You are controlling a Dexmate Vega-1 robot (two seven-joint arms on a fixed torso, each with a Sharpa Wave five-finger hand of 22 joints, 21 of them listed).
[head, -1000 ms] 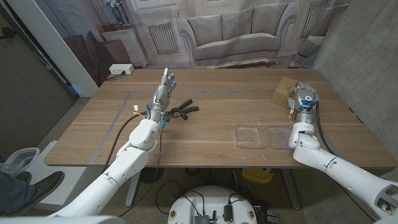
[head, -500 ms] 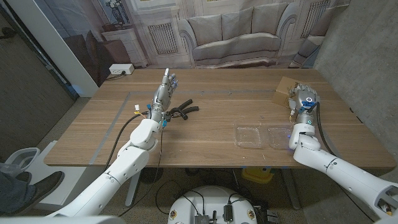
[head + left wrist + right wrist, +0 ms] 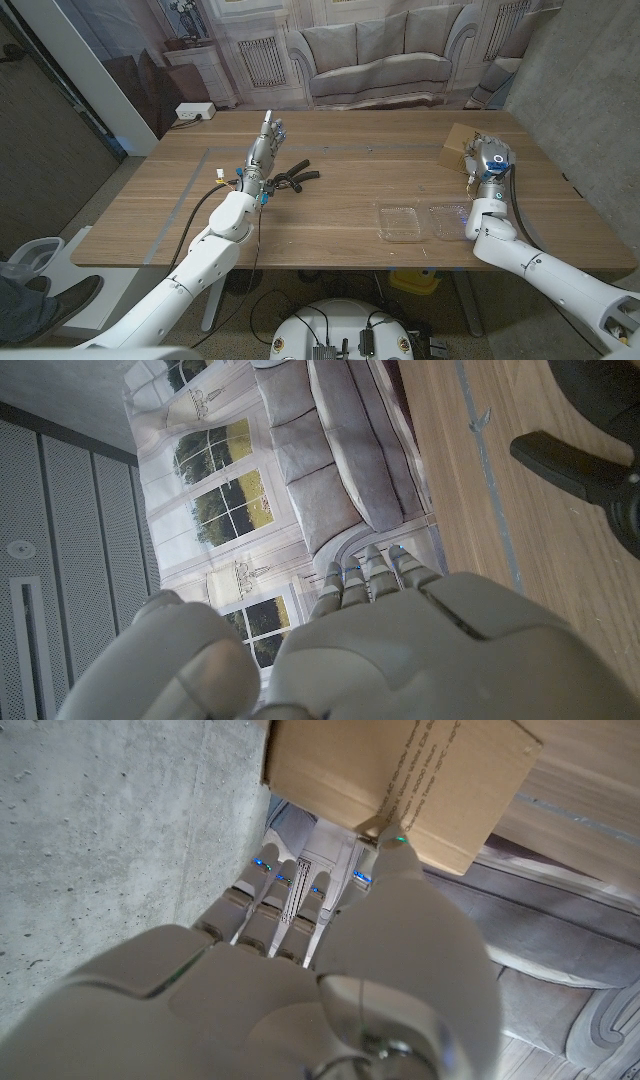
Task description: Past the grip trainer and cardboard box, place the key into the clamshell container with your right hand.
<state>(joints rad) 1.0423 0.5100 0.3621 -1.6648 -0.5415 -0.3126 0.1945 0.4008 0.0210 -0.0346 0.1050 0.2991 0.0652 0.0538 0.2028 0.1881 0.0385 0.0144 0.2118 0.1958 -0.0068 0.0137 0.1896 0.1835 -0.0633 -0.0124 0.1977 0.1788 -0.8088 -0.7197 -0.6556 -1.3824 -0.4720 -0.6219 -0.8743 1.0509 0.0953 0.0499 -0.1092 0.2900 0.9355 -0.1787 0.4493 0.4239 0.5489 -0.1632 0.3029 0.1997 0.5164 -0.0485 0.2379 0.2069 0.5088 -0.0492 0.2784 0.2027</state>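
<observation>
Our right hand (image 3: 487, 157) stood at the frame's right beside the cardboard box (image 3: 458, 147); we could not tell its grasp. The clamshell container (image 3: 423, 221) lay open at lower right, the grip trainer (image 3: 291, 178) left of centre by our left hand (image 3: 265, 150), fingers straight together.

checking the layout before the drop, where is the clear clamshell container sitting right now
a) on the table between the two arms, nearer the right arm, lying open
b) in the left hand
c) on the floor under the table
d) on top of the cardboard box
a: the clamshell container lies open on the table's near side, close to the right arm, while the cardboard box stands farther back by the right hand.
</observation>
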